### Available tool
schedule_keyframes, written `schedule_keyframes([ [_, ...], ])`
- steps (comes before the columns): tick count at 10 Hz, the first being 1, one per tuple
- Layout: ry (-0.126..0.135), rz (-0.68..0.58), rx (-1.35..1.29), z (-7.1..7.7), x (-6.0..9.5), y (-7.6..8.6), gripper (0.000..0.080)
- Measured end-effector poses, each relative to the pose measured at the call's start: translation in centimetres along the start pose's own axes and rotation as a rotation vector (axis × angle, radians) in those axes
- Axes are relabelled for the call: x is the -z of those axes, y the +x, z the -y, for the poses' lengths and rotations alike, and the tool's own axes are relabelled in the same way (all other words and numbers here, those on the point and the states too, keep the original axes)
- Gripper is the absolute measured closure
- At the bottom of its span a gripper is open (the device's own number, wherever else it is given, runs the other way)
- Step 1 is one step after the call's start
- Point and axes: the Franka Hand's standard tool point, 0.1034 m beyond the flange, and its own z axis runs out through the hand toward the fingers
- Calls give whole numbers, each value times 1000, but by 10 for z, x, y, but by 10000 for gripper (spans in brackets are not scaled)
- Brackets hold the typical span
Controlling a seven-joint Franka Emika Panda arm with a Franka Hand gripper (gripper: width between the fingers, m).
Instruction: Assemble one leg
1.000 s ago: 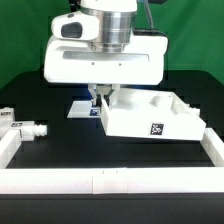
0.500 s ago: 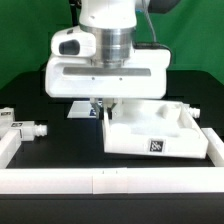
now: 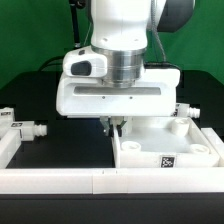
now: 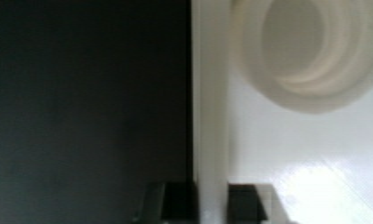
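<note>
A leg (image 3: 27, 128), a small white peg with a tag, lies on the black table at the exterior view's left, with another white part (image 3: 5, 115) behind it. My gripper (image 3: 116, 127) is far from them. It is shut on the raised rim of the large flat white panel (image 3: 170, 150), at the panel's left edge. In the wrist view the rim (image 4: 209, 120) runs between my two dark fingers (image 4: 174, 203). A round socket (image 4: 316, 50) shows in the panel's face. The arm's body hides the table behind it.
A low white wall (image 3: 100, 183) runs along the front of the table and up its left side (image 3: 14, 150). A further white leg-like part (image 3: 186, 108) lies behind the panel at the exterior view's right. The panel's front nearly meets the front wall.
My gripper has moved down and toward the exterior view's right, and the panel it holds has come down with it behind the front wall. The legs at the left have not moved.
</note>
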Motion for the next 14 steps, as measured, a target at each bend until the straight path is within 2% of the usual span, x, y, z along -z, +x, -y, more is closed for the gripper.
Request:
schedule_keyframes([
  [1, 7, -18, -16, 5, -4, 3, 744],
  [3, 6, -49, -39, 5, -13, 7, 743],
  [11, 11, -51, -80, 4, -13, 9, 742],
  [14, 9, -67, -78, 3, -11, 22, 741],
])
